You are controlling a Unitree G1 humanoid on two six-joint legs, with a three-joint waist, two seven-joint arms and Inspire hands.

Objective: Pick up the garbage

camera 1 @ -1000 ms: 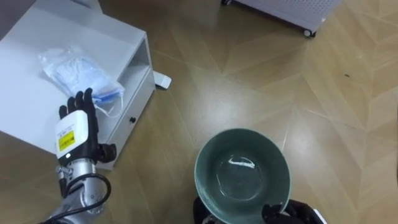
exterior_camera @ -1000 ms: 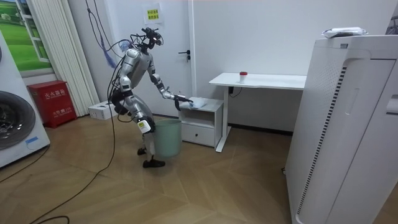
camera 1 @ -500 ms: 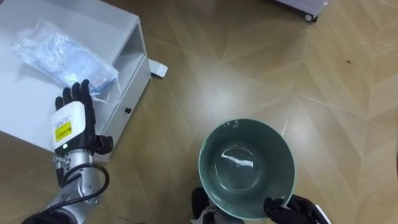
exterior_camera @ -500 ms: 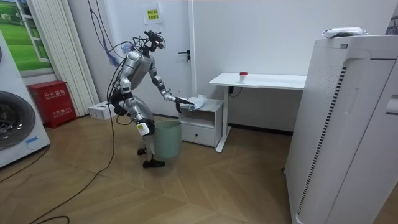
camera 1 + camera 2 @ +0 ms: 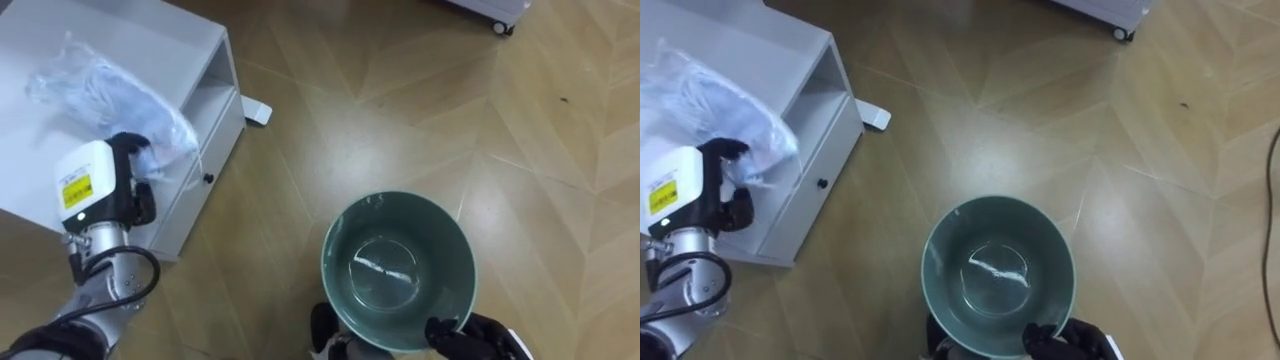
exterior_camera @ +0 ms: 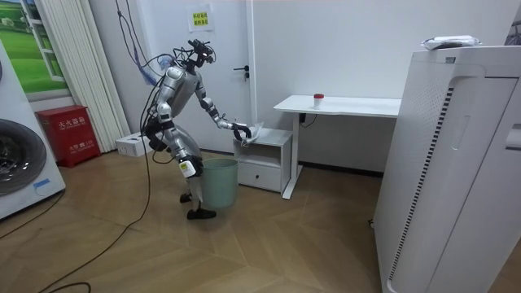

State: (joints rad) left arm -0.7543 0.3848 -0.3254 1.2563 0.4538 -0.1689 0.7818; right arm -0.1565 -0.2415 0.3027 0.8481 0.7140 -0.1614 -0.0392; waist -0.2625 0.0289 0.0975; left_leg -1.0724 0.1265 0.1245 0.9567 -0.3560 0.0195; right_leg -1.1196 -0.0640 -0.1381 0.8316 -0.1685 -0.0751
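Note:
A crumpled clear plastic bag [image 5: 95, 85] with pale blue contents lies on top of the white cabinet [image 5: 40, 170]. My left hand [image 5: 100, 185] is at the bag's near end, its dark fingers curled into the plastic. The green waste bin [image 5: 332, 240] stands on the wooden floor below me, with only a glare of light at its bottom. My right hand [image 5: 470, 335] grips the bin's near rim. In the room view I stand bent forward beside the bin [image 6: 218, 181], my left hand [image 6: 240, 130] stretched over the cabinet [image 6: 264, 159].
The cabinet has an open shelf and a drawer with a dark knob [image 5: 208, 179]. A small white object [image 5: 258, 113] lies on the floor by its corner. A white wheeled unit [image 5: 490, 12] stands at the far edge. A white desk [image 6: 338, 104] adjoins the cabinet.
My left hand went from open and flat near the bag to curled into its near end, and the bag bunched up. The right hand and bin kept still.

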